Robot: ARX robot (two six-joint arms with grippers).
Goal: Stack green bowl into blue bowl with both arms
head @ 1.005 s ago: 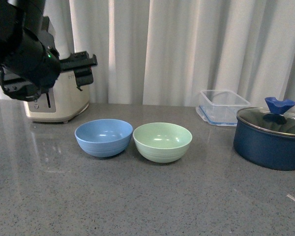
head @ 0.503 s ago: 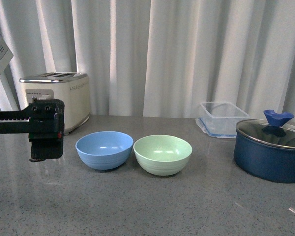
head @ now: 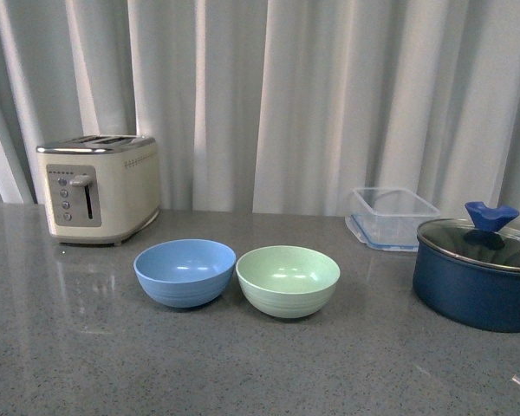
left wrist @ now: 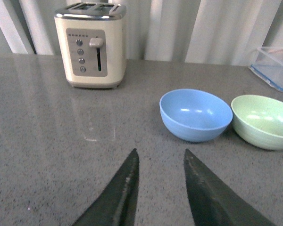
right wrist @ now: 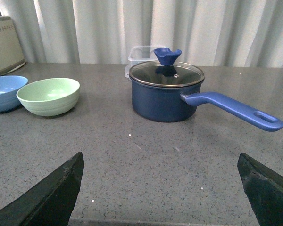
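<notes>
You have the pale mint-green round plastic bowl (head: 288, 281) upright beside the sky-blue round plastic bowl (head: 185, 272), centred on the worktop (head: 269, 377), ready for nesting; left and right jaws stand open, empty.

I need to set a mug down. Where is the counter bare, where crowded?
Bare: grey speckled counter in front of the bowls, and the gap between the mint-green plastic bowl and the navy lidded pot. Crowded: the light blue plastic bowl, nearly rim to rim with the green; the clear rectangular container crowds the pot.
</notes>
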